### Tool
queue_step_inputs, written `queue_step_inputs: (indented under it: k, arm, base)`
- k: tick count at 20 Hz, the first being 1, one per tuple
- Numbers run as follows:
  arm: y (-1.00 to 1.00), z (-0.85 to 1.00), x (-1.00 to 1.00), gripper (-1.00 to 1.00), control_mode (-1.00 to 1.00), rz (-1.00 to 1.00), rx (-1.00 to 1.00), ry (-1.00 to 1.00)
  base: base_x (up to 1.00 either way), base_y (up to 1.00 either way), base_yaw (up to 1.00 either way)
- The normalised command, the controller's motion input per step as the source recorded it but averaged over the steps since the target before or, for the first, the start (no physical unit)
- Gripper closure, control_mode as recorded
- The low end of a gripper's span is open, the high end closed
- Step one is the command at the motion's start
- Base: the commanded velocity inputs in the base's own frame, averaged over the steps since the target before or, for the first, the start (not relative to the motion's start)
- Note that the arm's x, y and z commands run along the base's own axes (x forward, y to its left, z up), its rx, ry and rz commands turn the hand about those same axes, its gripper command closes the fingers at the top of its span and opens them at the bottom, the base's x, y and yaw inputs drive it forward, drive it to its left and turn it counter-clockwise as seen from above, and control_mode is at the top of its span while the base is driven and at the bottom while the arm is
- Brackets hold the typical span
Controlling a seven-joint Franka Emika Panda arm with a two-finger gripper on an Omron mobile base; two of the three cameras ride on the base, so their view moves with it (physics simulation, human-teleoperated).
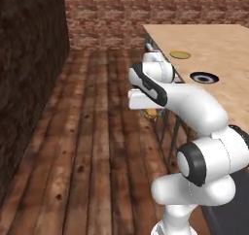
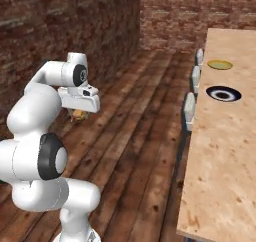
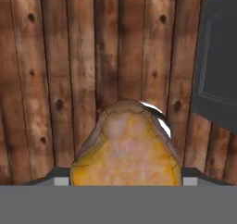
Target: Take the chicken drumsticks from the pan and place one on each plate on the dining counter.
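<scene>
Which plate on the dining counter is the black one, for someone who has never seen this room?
Find the long beige dining counter beside the wooden floor. Two plates lie along it near the stool side. The black plate is the nearer one, dark with a pale ring around its centre; the plate beyond it is plain yellow-green.

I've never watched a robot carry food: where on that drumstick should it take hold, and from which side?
Probably across the thick middle, from above, one finger on each side. The drumstick is a lumpy oval that tapers at one end, so the broad part gives the firmest seat. The gripper holds it about that way, pointing down at the floor.
</scene>
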Motion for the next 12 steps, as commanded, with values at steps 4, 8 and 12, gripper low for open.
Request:
queue_step_inputs:
  k: [4,8,12]
  arm:
    - [0.00,0.00,0.00,1.00,1.00,0.00,0.00,0.00]
    - [0.00,0.00,0.00,1.00,1.00,0.00,0.00,0.00]
    - [0.00,0.00,0.00,1.00,1.00,0.00,0.00,0.00]
  base:
    - [0.77,0.53,-0.64]
    - [0.73,0.52,-0.67]
    - [0.72,0.52,-0.68]
